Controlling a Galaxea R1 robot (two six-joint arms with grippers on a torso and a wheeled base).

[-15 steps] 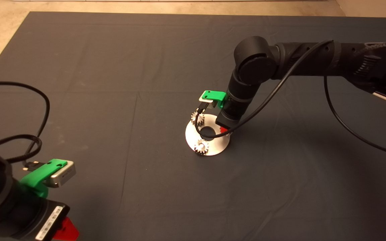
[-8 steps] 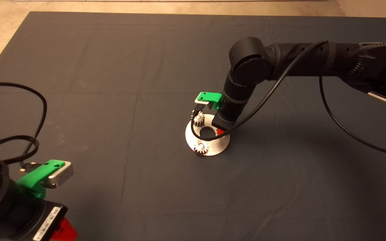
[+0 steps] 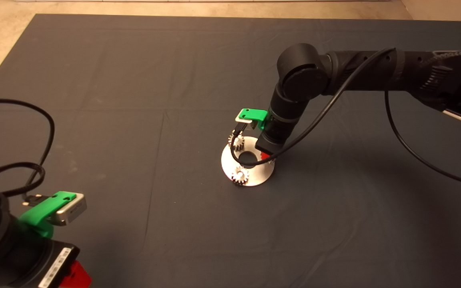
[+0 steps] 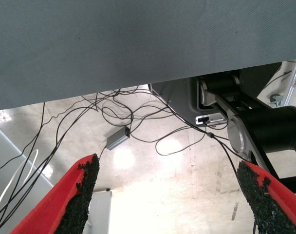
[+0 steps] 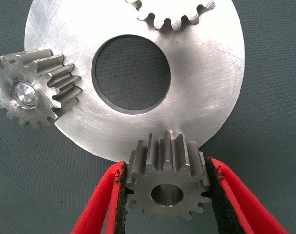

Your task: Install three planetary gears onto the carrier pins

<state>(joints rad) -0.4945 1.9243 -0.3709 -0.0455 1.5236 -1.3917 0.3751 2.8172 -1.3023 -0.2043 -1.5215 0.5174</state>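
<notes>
A shiny round disc (image 3: 259, 174) (image 5: 206, 73) with a big centre hole lies mid-mat. One planetary gear (image 3: 240, 175) (image 5: 31, 95) sits on a carrier pin, whose bright tip shows in its bore. Another gear (image 3: 235, 141) (image 5: 170, 12) rests at the disc's far-left rim, partly cut off in the right wrist view. My right gripper (image 3: 266, 157) (image 5: 165, 166) is shut on a third gear (image 5: 165, 187) just outside the disc's rim, its bore empty. A bare pin (image 5: 175, 132) peeks out right behind it. My left gripper (image 3: 76, 276) (image 4: 167, 168) is parked open at the lower left.
A black cable (image 3: 250, 162) from the right wrist loops over the disc. The dark mat (image 3: 134, 120) spreads wide on all sides of the disc. The left wrist view shows the floor with loose cables (image 4: 119, 109) and a machine base.
The right gripper drifted slightly left with its gear, then came back to about where it was. The left arm stayed still.
</notes>
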